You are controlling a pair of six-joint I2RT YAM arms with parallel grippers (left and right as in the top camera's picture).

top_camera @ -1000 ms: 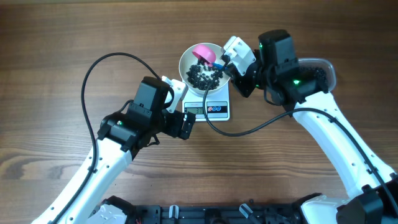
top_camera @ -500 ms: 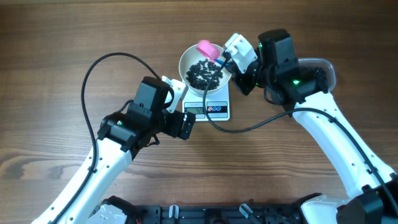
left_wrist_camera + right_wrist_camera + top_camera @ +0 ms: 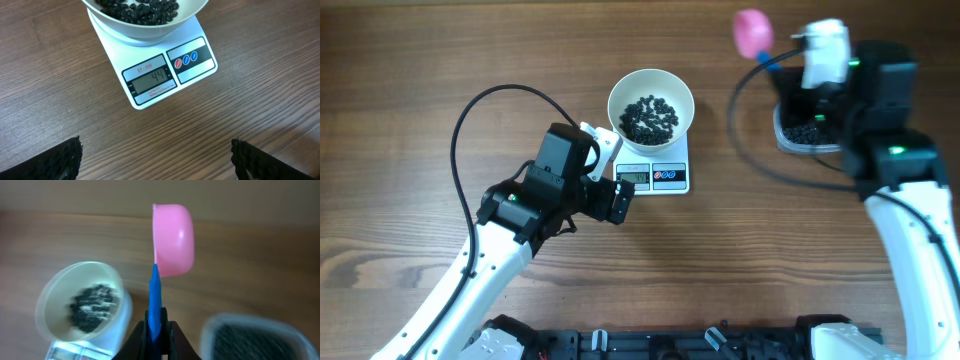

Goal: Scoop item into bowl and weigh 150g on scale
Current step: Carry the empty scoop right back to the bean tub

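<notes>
**Scoop held aloft near the tub, scale reading well short of target**

The right gripper (image 3: 156, 330) is clamped on the blue handle of the pink scoop (image 3: 172, 240), above the far right of the table (image 3: 420, 60) and beside the clear tub (image 3: 785, 145). The left gripper (image 3: 160, 162) hangs wide open just near-side of the scale (image 3: 170, 75). The scale's display shows 44 under the white bowl (image 3: 651, 73) of black beans (image 3: 650, 117). The thin handle could twist in the pinch and spill beans onto the wood. The open left fingers could also nudge the scale and upset its reading. The scoop's hollow faces away, so I cannot tell its contents. The right wrist view is blurred, and the right arm covers part of the tub.
</notes>
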